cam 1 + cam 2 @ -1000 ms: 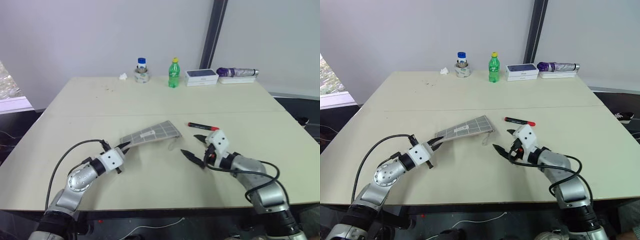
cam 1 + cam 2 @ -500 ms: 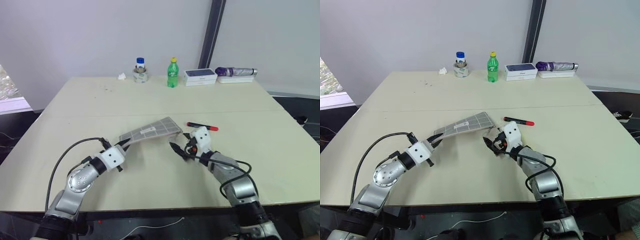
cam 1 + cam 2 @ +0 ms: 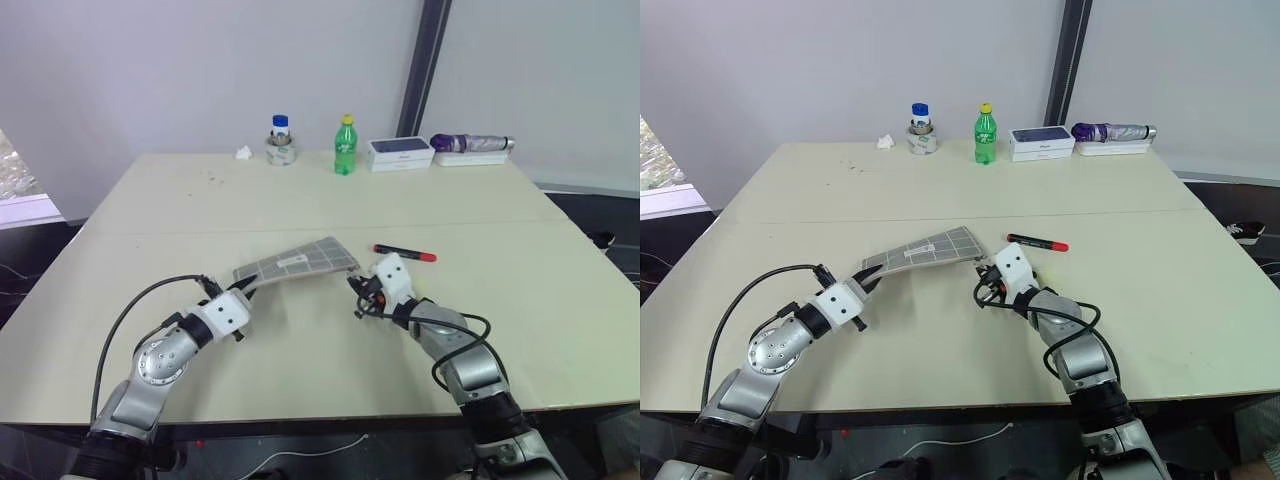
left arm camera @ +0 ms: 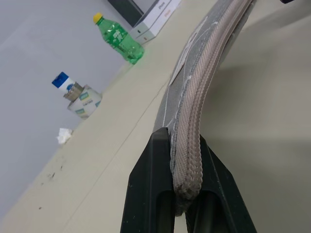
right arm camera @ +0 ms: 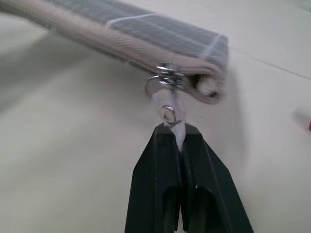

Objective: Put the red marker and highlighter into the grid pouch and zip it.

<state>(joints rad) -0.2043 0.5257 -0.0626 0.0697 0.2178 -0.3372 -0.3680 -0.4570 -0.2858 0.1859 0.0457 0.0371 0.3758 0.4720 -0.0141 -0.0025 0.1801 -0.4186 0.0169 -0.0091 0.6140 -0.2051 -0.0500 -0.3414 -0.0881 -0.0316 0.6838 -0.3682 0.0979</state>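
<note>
The grid pouch [image 3: 300, 262] is held slanted above the table, grey with white lines and a beige zipper edge [image 4: 194, 121]. My left gripper [image 3: 245, 288] is shut on the pouch's near left end, its fingers [image 4: 150, 194] pinching the zipper edge. At the pouch's right end my right gripper [image 3: 358, 290] is shut on the white zipper pull tab [image 5: 177, 130], which hangs from a metal ring [image 5: 167, 114]. The red marker [image 3: 405, 252], black with a red cap, lies on the table just right of the pouch. The highlighter is mostly hidden under my right arm.
Along the table's far edge stand a blue-capped jar on a tape roll [image 3: 281, 142], a green bottle [image 3: 346, 146], a white box [image 3: 402, 152] and a purple umbrella [image 3: 470, 144]. A crumpled tissue [image 3: 245, 153] lies beside the jar.
My right gripper moved left and forward from open on the table to the pouch's right end and shut on the pull tab. The left gripper kept its hold in place.
</note>
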